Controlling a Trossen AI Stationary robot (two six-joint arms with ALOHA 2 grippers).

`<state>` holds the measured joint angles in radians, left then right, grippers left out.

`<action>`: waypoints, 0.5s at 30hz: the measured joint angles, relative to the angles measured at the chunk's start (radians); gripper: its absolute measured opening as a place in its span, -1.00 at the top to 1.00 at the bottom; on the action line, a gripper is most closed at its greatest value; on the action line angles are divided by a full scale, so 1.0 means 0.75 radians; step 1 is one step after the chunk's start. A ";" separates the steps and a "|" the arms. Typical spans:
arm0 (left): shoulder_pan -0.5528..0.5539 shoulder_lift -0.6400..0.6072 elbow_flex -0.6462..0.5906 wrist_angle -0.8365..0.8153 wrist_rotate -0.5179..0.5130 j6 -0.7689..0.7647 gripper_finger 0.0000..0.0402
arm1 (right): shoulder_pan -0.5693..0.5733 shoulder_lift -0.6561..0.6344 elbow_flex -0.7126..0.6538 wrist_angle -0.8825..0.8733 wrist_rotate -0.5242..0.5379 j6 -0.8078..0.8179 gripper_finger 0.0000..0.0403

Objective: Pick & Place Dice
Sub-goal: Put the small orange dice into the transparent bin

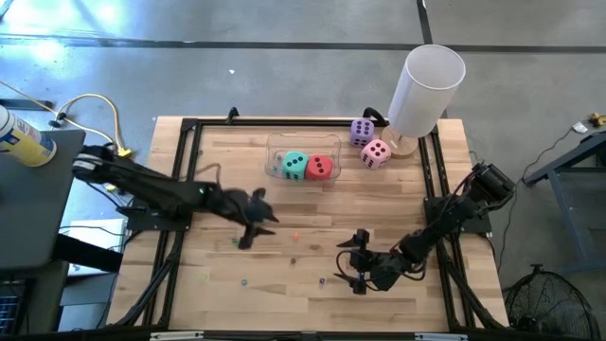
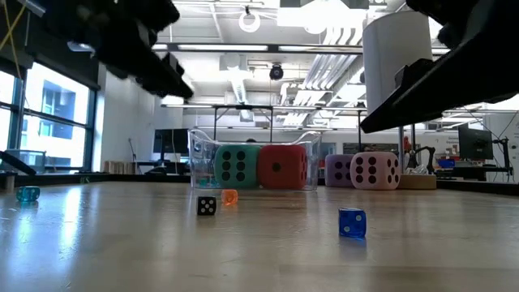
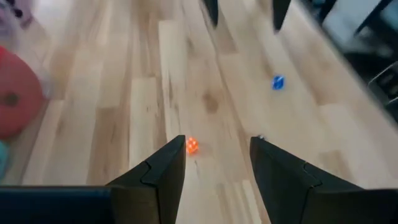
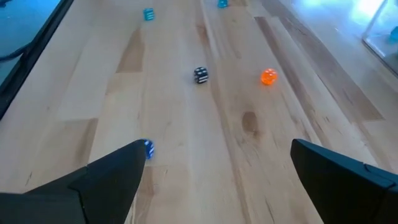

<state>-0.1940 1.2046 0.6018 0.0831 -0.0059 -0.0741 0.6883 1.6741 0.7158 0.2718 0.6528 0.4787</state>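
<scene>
Watching from the high view, I saw the teal-green die (image 1: 295, 165) and the red die (image 1: 320, 168) sitting side by side inside the clear container (image 1: 276, 152) at upper centre, while the purple die (image 1: 362, 132) and the pink die (image 1: 376, 153) lay touching each other on the bare desk (image 1: 237, 284) just right of it, beside the white cylinder (image 1: 423, 87). My left hand (image 1: 256, 220) hovered left of centre, below the container, its fingers parted with nothing between them; the right hand (image 1: 357, 268) waited at lower right, spread wide and also empty. My worry was the clutter: a small orange die (image 3: 191, 145) sat on the desk well below and ahead of the left fingertips, with small black (image 4: 200, 74) and blue (image 4: 148, 149) dice nearby, so a low pass could scatter them. I also judged that reaching for the pink die might bump the purple one or tip the tall cylinder.
</scene>
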 joint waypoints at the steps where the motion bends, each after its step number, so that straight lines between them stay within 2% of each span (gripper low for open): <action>1: -0.028 0.052 0.000 0.030 -0.046 0.005 0.14 | 0.007 0.000 0.000 0.000 0.000 -0.016 -0.95; 5: -0.095 0.277 0.001 0.248 -0.187 0.057 0.14 | 0.031 0.000 0.000 0.010 0.012 -0.071 -0.95; 9: -0.107 0.473 0.000 0.446 -0.248 0.110 0.14 | 0.037 0.000 0.000 0.011 0.027 -0.086 -0.95; 15: -0.056 0.684 0.000 0.652 -0.235 0.098 0.14 | 0.051 0.000 0.000 0.001 0.025 -0.081 -0.95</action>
<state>-0.2361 1.7176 0.6020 0.5721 -0.1822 -0.0003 0.7269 1.6740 0.7158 0.2728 0.6714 0.4183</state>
